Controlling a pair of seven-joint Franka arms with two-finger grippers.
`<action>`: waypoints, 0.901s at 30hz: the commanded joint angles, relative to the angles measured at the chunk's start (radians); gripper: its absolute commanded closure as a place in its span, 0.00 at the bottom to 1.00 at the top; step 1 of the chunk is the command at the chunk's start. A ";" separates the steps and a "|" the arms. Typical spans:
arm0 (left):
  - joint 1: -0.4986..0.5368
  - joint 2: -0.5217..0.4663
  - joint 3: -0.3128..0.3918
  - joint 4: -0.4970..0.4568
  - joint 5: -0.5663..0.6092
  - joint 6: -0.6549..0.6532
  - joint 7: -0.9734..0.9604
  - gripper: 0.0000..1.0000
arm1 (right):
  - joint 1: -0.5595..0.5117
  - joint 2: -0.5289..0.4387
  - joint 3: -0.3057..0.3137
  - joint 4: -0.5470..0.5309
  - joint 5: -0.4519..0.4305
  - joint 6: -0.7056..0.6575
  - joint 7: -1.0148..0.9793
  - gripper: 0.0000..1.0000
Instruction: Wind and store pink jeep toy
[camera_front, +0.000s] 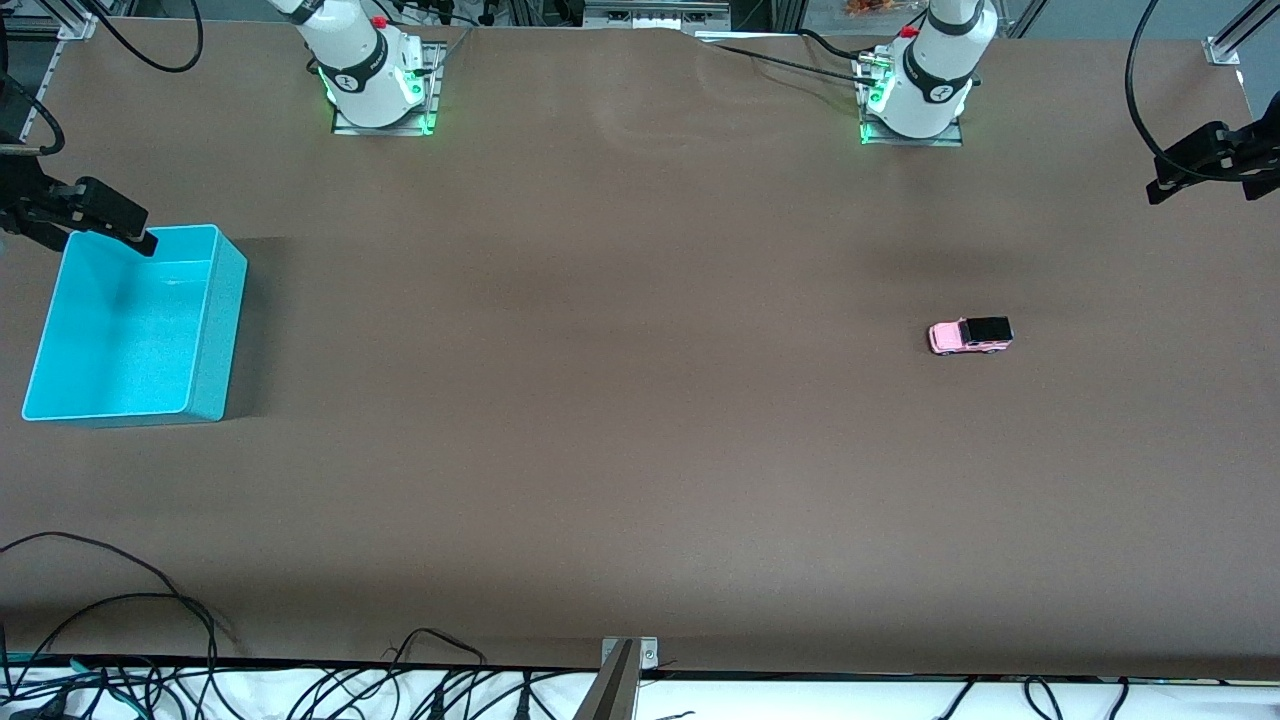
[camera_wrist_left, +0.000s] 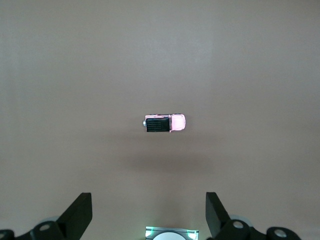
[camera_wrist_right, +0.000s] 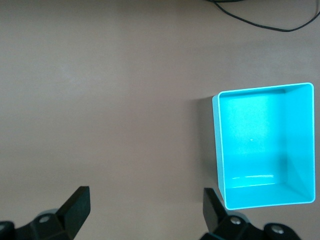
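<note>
1. Cyan bin (camera_front: 130, 330) sits on the table's (camera_front: 600, 400) right-arm end, empty, beside and below the right gripper (camera_wrist_right: 145, 210), whose fingers are spread wide.
2. Pink jeep toy (camera_front: 970, 336) stands on its wheels directly below the left gripper (camera_wrist_left: 149, 212), also spread wide and holding nothing.
3. Its long axis runs along the table, pink hood toward the bin, black roof away.

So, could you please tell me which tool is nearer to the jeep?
Left. The left tool is over the table by the jeep; the right tool is by the bin.
</note>
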 joint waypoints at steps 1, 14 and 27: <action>0.005 -0.009 -0.002 0.000 -0.018 -0.006 -0.005 0.00 | -0.001 0.004 0.003 0.022 0.012 -0.019 -0.018 0.00; 0.005 -0.009 -0.004 0.000 -0.018 -0.006 -0.005 0.00 | -0.001 0.005 0.003 0.022 0.010 -0.018 -0.019 0.00; -0.007 -0.009 -0.005 0.003 -0.013 -0.006 -0.005 0.00 | -0.001 0.005 0.003 0.022 0.010 -0.010 -0.021 0.00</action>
